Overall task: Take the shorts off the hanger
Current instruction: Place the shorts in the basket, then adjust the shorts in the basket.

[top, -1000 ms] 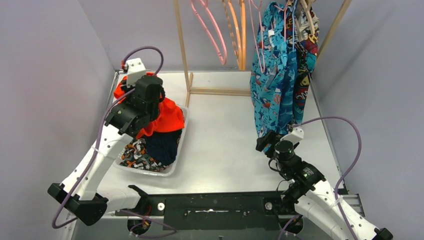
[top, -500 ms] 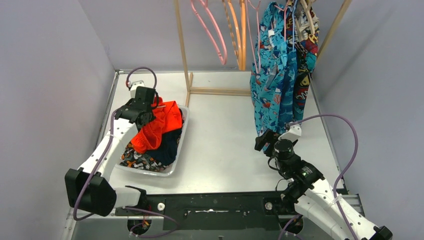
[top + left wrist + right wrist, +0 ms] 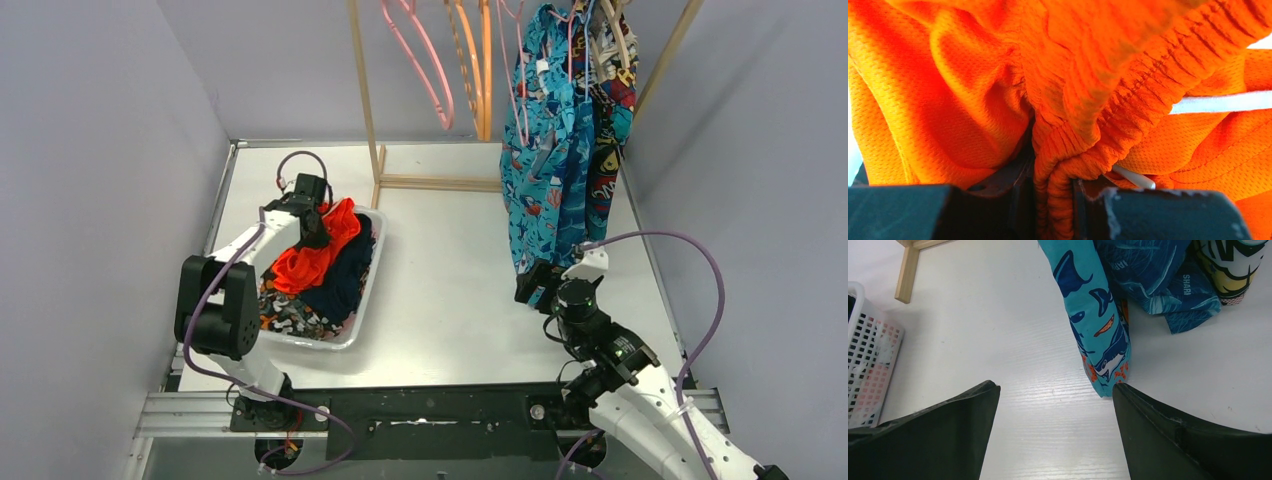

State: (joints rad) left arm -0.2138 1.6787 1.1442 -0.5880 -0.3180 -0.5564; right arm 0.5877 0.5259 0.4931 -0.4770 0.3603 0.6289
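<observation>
Table (image 3: 450, 270): white, carrying the rack, the basket and both arms.
Wooden rack (image 3: 366, 100): at the far edge; teal-blue shorts (image 3: 545, 180) and comic-print shorts (image 3: 612, 120) hanging on hangers at its right end.
Basket (image 3: 352, 330): white, left side; orange-red shorts (image 3: 318, 255) piled on a navy pair (image 3: 345, 280) and a patterned pair (image 3: 295, 320).
Right gripper (image 3: 532, 284): spread wide, empty, just under the teal-blue shorts; lowest corner of the hem just beside one finger.
Left gripper (image 3: 312, 226): down in the basket, pinching a bunched fold of the orange-red waistband; white drawstring (image 3: 1218, 102) alongside.
Pink hanger (image 3: 425, 70), orange hanger (image 3: 478, 70): bare, left of the hanging pairs, well apart from both grippers.
</observation>
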